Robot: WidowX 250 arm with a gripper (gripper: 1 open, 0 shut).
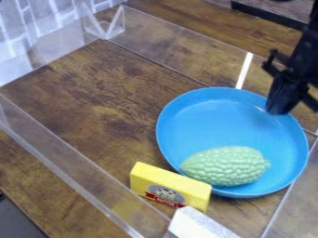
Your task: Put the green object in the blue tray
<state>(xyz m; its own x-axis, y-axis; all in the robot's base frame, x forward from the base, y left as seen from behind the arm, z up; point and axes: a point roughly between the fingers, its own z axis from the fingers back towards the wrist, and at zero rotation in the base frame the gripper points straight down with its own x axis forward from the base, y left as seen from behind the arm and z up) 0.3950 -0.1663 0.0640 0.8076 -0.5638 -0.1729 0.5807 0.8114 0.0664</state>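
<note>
While the gripper hangs above the far right rim of the blue tray, its jaws are pressed together and hold nothing. Green object lies on its side inside the tray, near the front edge, just behind the yellow block, which sits on the wooden table

Arm ran off the top-right edge, so only its lower part showed; the gripper was motion-blurred & dark, jaw gap unreadable. Blue tray rim was just inside the right edge. A pale block was cut off at the bottom, identity unclear. Label on the yellow block was too small to read, possibly a face.
</note>
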